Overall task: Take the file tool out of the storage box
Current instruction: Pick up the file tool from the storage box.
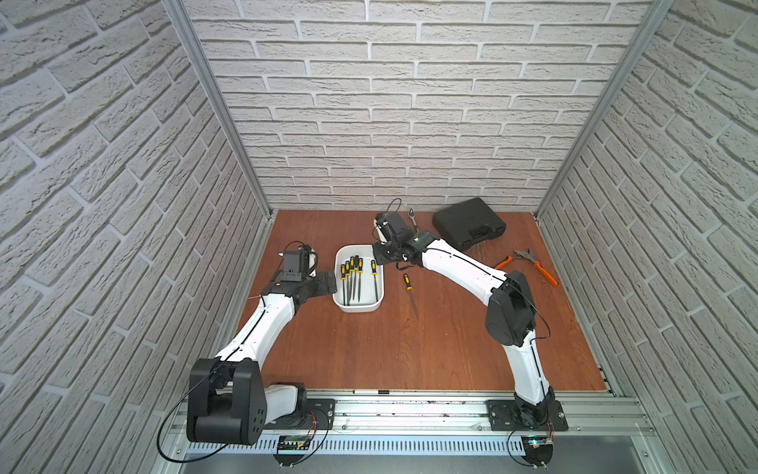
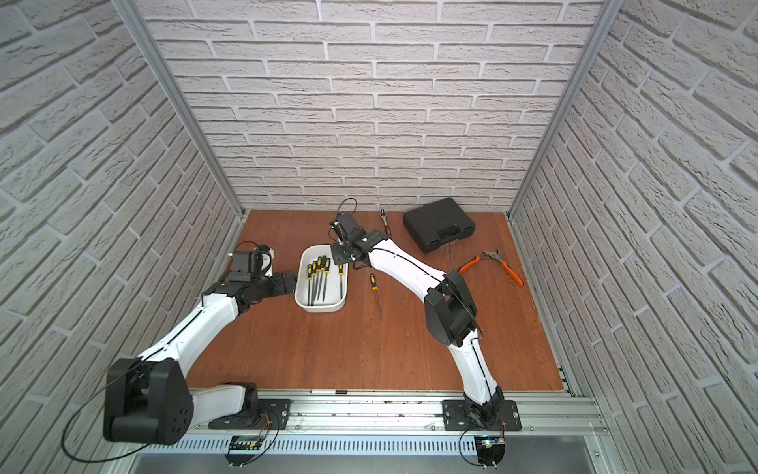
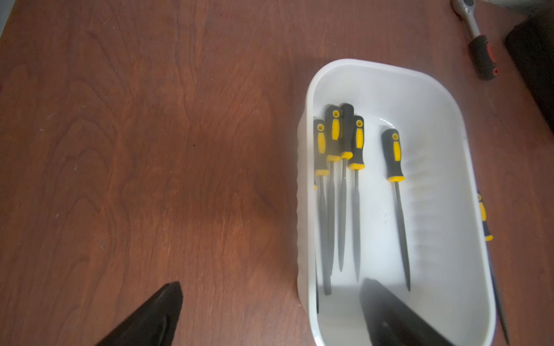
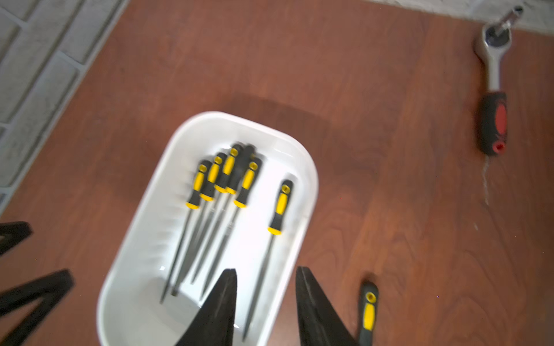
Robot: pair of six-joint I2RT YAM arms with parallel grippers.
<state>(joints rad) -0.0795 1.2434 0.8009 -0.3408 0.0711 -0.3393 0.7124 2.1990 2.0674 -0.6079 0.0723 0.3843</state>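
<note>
Sam: Six files [image 1: 352,273] lie in the storage box [image 1: 356,308] — five bunched up, one apart. Is any file outside?

Mia: Yes. One more file [image 1: 407,282] lies flat on the table [image 1: 410,353], just beside the box on its right side.

Sam: What are the claws doing?

Mia: The right claw [image 4: 265,299] hangs over the box's edge. It is spread a bit and pinches nothing. The left claw [image 3: 269,302] is spread wide — one finger over the box, one over the bare table.

Sam: What else is around?

Mia: A black case [image 1: 469,223] sits at the back, with a wrench [image 4: 492,87] near it. Orange pliers [image 1: 528,257] lie well apart from the box. The right arm [image 1: 455,266] covers the box's far corner in both top views.
</note>
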